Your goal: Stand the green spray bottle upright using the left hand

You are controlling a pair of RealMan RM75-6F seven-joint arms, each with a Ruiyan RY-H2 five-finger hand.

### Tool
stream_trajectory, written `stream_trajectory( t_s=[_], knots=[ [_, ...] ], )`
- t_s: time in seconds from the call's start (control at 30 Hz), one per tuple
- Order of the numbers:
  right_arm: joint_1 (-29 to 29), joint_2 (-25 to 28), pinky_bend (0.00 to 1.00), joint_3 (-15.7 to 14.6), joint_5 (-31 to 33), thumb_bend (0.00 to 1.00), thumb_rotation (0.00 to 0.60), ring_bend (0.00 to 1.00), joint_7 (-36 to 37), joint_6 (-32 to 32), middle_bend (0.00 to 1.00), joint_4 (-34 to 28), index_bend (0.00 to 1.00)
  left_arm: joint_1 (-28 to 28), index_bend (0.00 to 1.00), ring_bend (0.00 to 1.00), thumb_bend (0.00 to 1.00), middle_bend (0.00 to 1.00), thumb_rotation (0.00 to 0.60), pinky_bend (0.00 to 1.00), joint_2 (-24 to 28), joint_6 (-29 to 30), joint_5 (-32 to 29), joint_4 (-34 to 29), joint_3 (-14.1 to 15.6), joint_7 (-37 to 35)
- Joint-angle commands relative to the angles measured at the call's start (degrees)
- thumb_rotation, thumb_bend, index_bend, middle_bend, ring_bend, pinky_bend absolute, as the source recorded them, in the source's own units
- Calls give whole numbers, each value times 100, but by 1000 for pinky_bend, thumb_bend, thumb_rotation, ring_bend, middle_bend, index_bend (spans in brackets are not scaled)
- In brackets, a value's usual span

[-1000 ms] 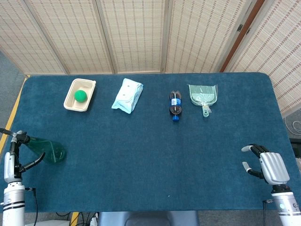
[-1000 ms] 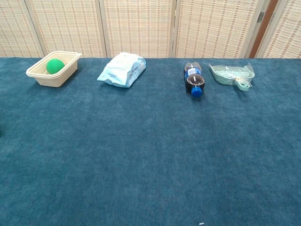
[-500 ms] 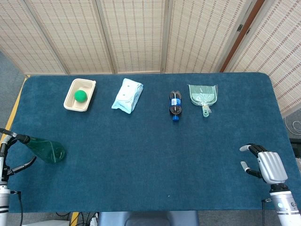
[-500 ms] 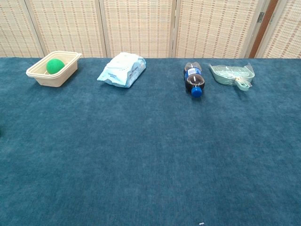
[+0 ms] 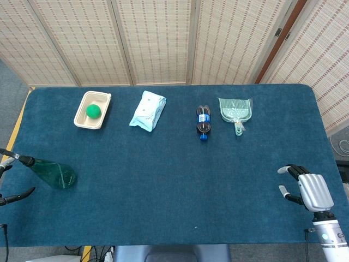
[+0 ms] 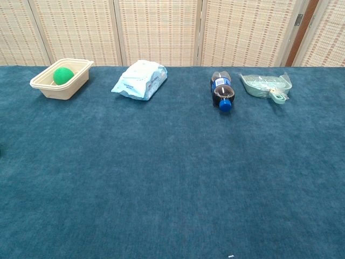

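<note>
The green spray bottle [image 5: 53, 174] is at the table's left edge in the head view, its wide base toward the right and its dark nozzle toward the left edge. From this high angle I cannot tell whether it stands or lies. Only a few fingers of my left hand [image 5: 13, 197] show at the frame's left border, spread apart and clear of the bottle. My right hand [image 5: 308, 189] hovers at the table's right front, fingers loosely apart and holding nothing. The chest view shows neither hand nor the bottle.
Along the far side lie a beige tray [image 5: 83, 113] with a green ball [image 5: 94, 111], a white wipes pack [image 5: 148, 110], a cola bottle [image 5: 203, 122] on its side and a pale green dustpan [image 5: 235, 111]. The blue cloth [image 5: 174, 180] covers the table.
My left hand has drawn back from the spray bottle's neck, out past the left edge. The bottle has stayed in place. The right hand has barely shifted.
</note>
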Motion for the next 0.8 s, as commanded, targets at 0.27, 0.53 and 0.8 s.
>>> stream_trajectory(
  t_s=[0.27,0.53,0.8],
  knots=[
    [25,216,806,56,6,241,600,380,-238,50,405,-233,417,-174,146,138,467,124,600,48,-8,271,170,352,176,1543],
    [28,373,807,65,31,241,600,380,-398,52,405,-390,417,-272,271,140,533,184,600,66,-381,768,378,998,281,3000],
    [33,445,806,60,27,241,600,380,-486,56,405,-498,417,-343,424,221,537,292,600,141,-835,1254,683,1701,291,3262]
  ],
)
